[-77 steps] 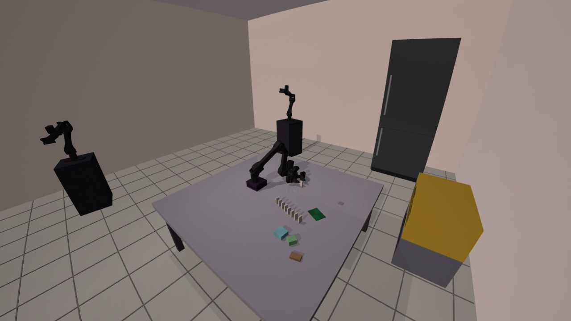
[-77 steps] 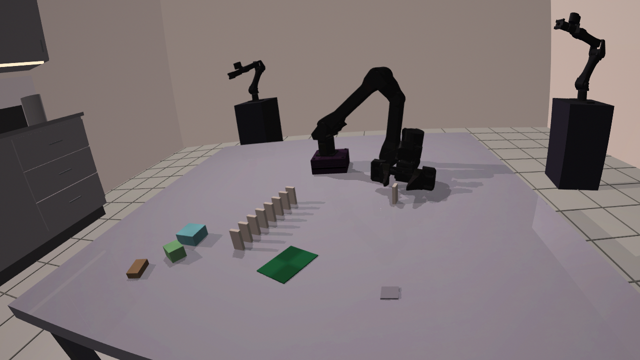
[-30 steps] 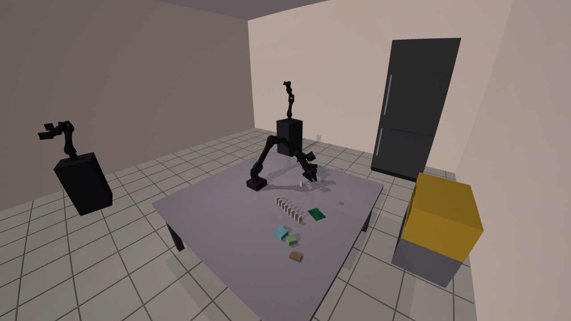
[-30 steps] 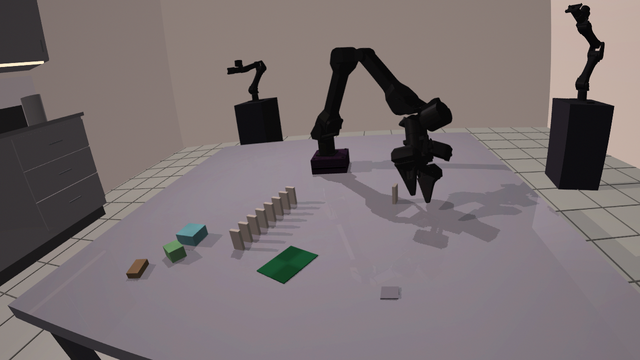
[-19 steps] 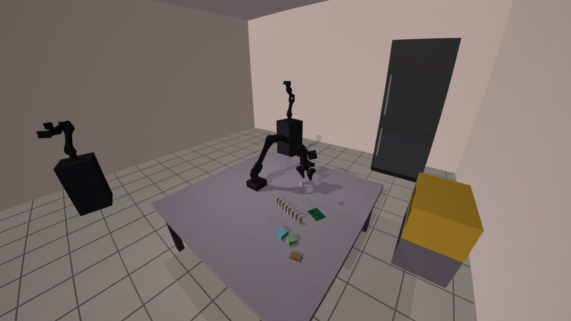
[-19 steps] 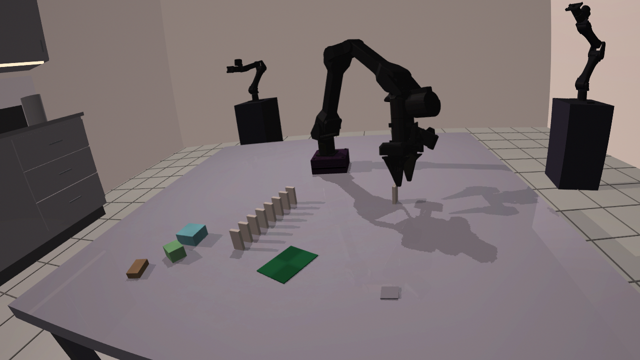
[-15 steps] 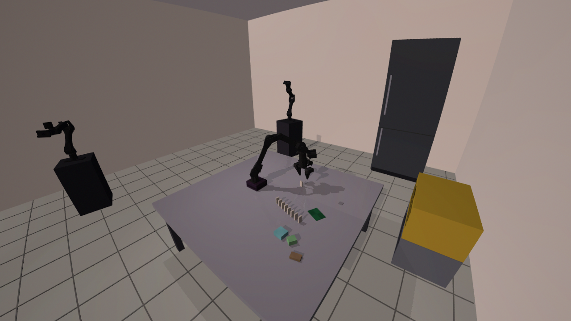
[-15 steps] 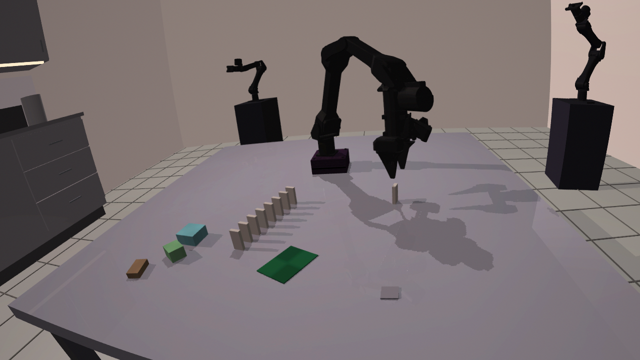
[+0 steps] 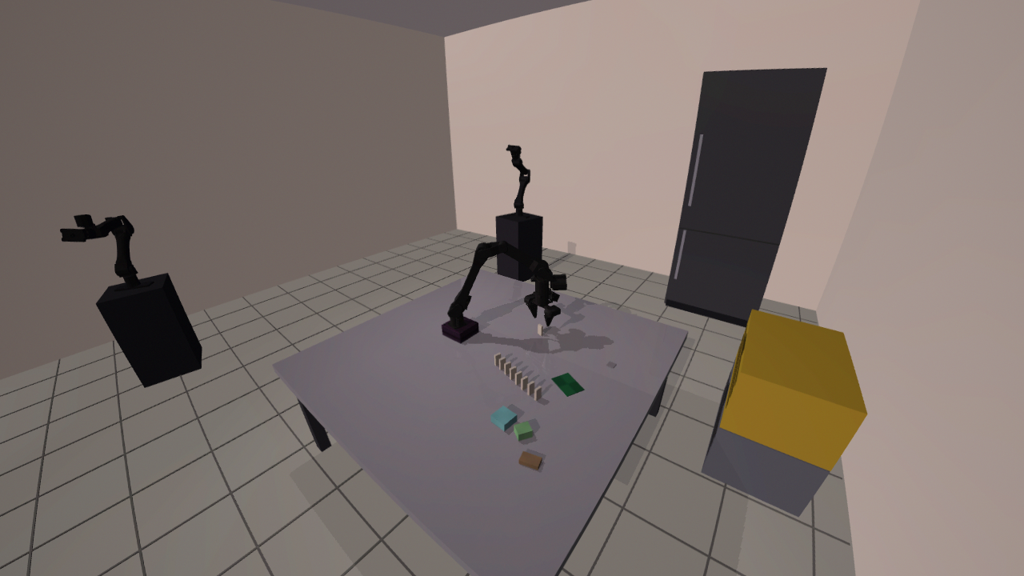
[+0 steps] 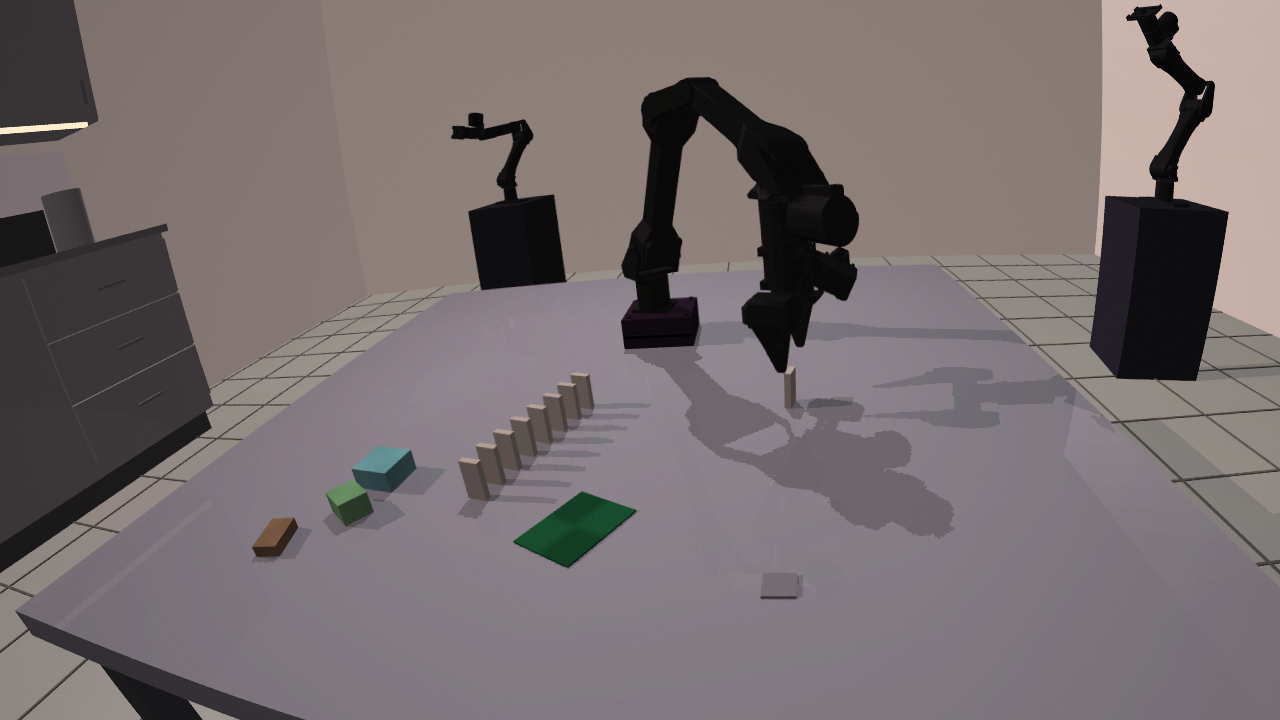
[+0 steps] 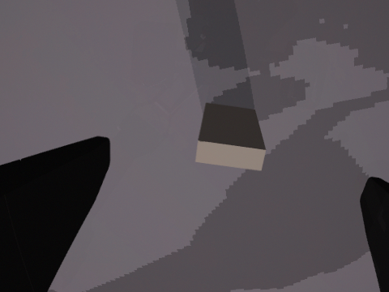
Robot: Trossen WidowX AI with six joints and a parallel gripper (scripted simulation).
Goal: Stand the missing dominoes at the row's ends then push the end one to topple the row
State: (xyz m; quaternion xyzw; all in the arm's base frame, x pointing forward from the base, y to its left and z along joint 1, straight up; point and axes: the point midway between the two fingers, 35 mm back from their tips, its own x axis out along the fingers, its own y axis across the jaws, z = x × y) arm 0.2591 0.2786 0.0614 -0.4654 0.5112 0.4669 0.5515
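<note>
Open room between the lone upright domino [image 9: 540, 330] [image 10: 789, 387] [image 11: 231, 134] and the standing row [image 9: 517, 375] [image 10: 525, 436], blocks beyond the row.

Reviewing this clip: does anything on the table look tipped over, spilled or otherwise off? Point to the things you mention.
Nothing looks tipped or spilled. The domino row [image 9: 517, 377] [image 10: 525, 436] stands upright. One domino [image 9: 539, 330] [image 10: 789, 387] [image 11: 231, 139] stands apart, upright beneath the open claw [image 9: 542, 320] [image 10: 791, 356]; that looks like a piece still to be placed, not a fault.
</note>
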